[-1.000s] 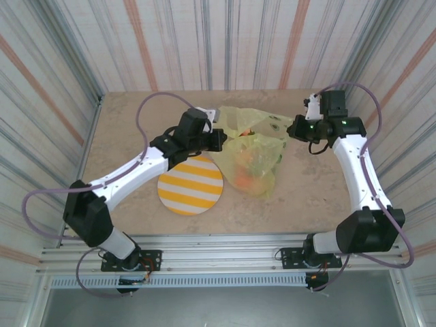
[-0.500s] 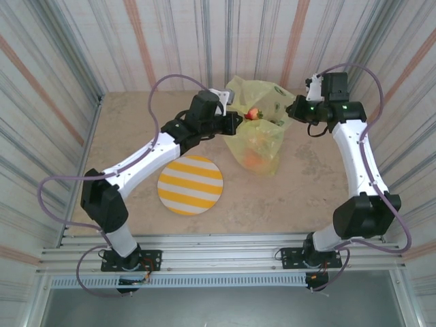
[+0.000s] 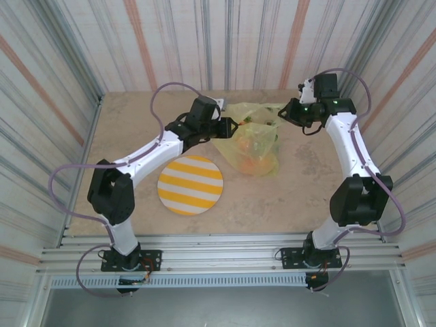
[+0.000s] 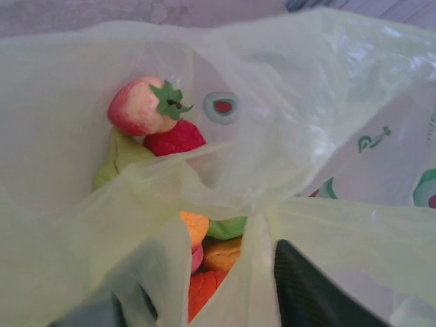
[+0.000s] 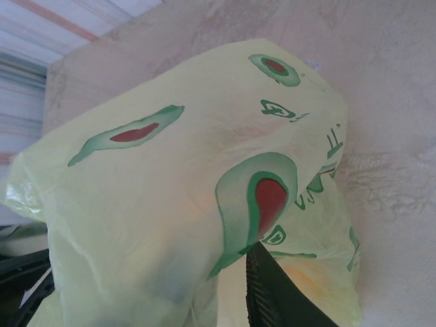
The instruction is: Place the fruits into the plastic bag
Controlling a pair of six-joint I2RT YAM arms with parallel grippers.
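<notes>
Both arms have reached farther across the counter (image 3: 310, 187) than half a second ago, and the bag's mouth is still drawn up between the two arm tips, beyond the plate (image 3: 190, 184).

From the left wrist, the left fingers (image 4: 303, 293) stand well apart, dark and ribbed. One is bare, the other only a grey shadow under the bag film that lies over it. They are released rather than pinching; the plastic merely drapes across them. From above, their tips (image 3: 227, 125) touch the bag's left edge.

From the right wrist, one of the right fingers (image 5: 272, 300) shows as a black ribbed wedge pressed against the bag (image 5: 157, 204). I cannot tell whether they grip the film or how wide they stand.

The bag (image 4: 327, 88) is thin, crinkled, translucent pale yellow, printed with green-and-red ovals and green lettering, its folds catching light.

The fruits (image 4: 174, 138) sit inside it, small and matte. A pink-yellow one (image 4: 139, 105) with a green leafy cap lies on top, with a red one just below, touching it, and a green one beside them. Orange and red ones (image 4: 219, 255) are heaped deeper. From above, they glow orange through the plastic (image 3: 252, 158).

The plate is round and flat, striped yellow and white.
</notes>
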